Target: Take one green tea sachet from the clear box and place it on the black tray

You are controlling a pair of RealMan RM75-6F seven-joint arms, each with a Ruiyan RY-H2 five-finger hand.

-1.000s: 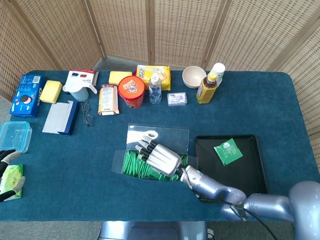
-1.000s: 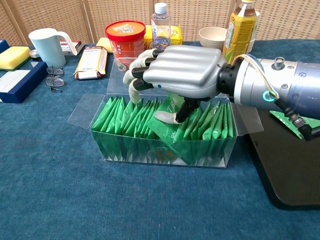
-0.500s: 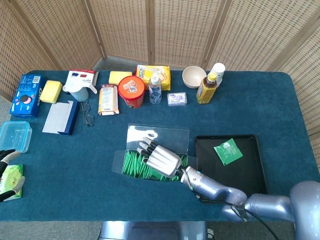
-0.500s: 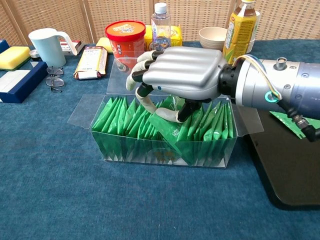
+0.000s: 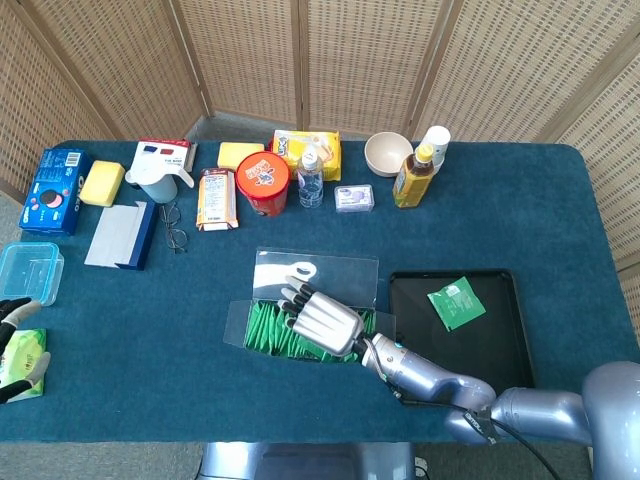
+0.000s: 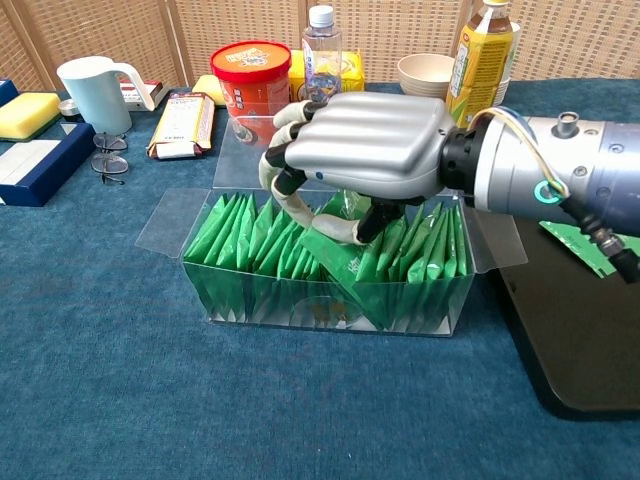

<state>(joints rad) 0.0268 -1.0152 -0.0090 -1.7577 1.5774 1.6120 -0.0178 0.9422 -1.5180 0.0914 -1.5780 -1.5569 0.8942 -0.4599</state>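
Observation:
The clear box [image 6: 250, 310] stands mid-table, packed with upright green tea sachets [image 6: 240, 235]. My right hand [image 6: 365, 145] hovers over the box [image 5: 262, 272], palm down, fingers curled into the row. Thumb and a finger pinch the top of one tilted sachet [image 6: 340, 262], which still sits in the box. In the head view the same hand [image 5: 322, 320] covers the box's right half. The black tray [image 5: 485, 345] lies right of the box and carries one green sachet [image 5: 456, 302]. My left hand [image 5: 14, 340] shows only fingertips at the table's far left edge, spread apart.
A green packet [image 5: 24, 358] lies under the left fingertips, with a clear tub [image 5: 28, 270] behind. Along the back stand a mug [image 6: 95, 92], red tub [image 6: 251, 75], water bottle [image 6: 321, 55], bowl [image 6: 424, 72] and tea bottle [image 6: 482, 55]. Glasses [image 6: 108, 160] lie left.
The right hand's fingers have curled a little further and closed against the thumb on the tilted sachet. The left hand has not moved.

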